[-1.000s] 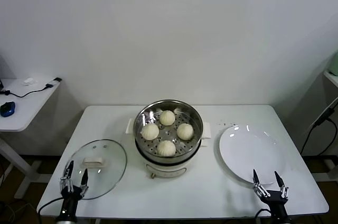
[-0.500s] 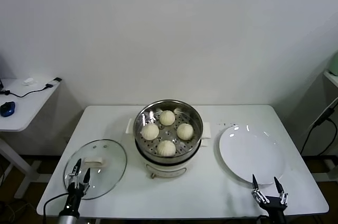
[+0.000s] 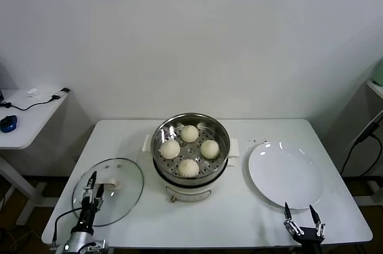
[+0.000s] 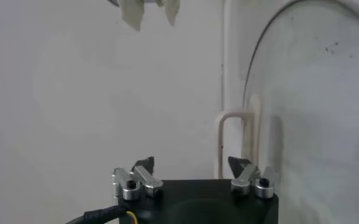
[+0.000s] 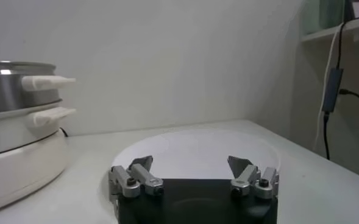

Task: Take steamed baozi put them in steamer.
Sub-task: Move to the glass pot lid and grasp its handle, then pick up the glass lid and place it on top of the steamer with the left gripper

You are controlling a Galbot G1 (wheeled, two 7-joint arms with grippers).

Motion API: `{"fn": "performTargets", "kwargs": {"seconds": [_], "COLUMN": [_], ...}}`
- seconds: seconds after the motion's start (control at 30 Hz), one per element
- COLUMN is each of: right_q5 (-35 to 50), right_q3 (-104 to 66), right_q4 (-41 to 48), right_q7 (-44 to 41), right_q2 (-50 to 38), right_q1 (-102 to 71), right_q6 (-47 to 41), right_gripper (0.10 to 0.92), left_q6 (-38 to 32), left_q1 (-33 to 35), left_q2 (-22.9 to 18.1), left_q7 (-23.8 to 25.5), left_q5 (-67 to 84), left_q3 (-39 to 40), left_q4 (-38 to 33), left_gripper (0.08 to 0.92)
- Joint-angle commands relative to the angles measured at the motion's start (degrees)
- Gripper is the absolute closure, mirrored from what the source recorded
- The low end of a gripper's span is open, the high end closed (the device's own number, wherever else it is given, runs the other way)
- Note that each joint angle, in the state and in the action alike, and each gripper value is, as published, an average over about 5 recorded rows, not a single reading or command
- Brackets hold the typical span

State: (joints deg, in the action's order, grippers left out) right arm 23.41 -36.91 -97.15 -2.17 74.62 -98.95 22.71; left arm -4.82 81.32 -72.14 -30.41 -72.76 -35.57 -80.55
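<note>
The steamer (image 3: 190,177), a shiny steel pot on a cream base, stands mid-table with several cream-white baozi (image 3: 188,168) on its perforated tray. My left gripper (image 3: 95,183) hovers open over the near part of the glass lid, just short of its white handle (image 3: 108,184). In the left wrist view the left gripper (image 4: 191,163) holds nothing and the handle's loop (image 4: 235,137) is just ahead of it. My right gripper (image 3: 298,209) is open at the table's front edge below the plate; in its wrist view the right gripper (image 5: 191,163) is empty, with the steamer (image 5: 11,97) off to one side.
A round glass lid (image 3: 125,191) lies flat left of the steamer. A flat white plate (image 3: 286,173) with nothing on it lies to the right. A side table (image 3: 27,119) with a blue mouse stands off to the left, and cables hang at the far right.
My left gripper has moved forward over the lid towards its handle, and its fingers are still wide open. The right gripper has sunk slightly towards the front edge. The baozi have not moved.
</note>
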Motion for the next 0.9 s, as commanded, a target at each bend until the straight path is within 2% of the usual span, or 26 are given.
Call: {"fn": "performTargets", "kwargs": {"seconds": [0.03, 0.7, 0.8, 0.9], "right_q5": [-0.39, -1.11, -1.1, -1.08], "right_q3": [0.09, 0.66, 0.62, 0.54], "right_q4": [0.18, -0.01, -0.15, -0.16], "right_q7": [-0.06, -0.11, -0.12, -0.13], "right_q2": [0.21, 0.65, 0.55, 0.4], "right_q1": [-0.15, -0.24, -0.27, -0.29], "right_q6": [0.16, 0.47, 0.45, 0.5], "right_gripper": [0.203, 0.203, 0.203, 0.203], "left_q6": [0.95, 1.89, 1.86, 1.92], "left_q1": [-2.17, -3.12, -1.86, 0.28], "left_q2": [0.22, -2.52, -2.3, -1.34], "left_q7": [0.18, -0.34, 0.18, 1.92], "left_q5": [-1.74, -1.76, -0.43, 2.37], "left_q3": [0.21, 0.09, -0.23, -0.79], "left_q4": [2.41, 3.09, 0.27, -5.09], "left_gripper": [0.256, 0.828, 0.865, 0.866]}}
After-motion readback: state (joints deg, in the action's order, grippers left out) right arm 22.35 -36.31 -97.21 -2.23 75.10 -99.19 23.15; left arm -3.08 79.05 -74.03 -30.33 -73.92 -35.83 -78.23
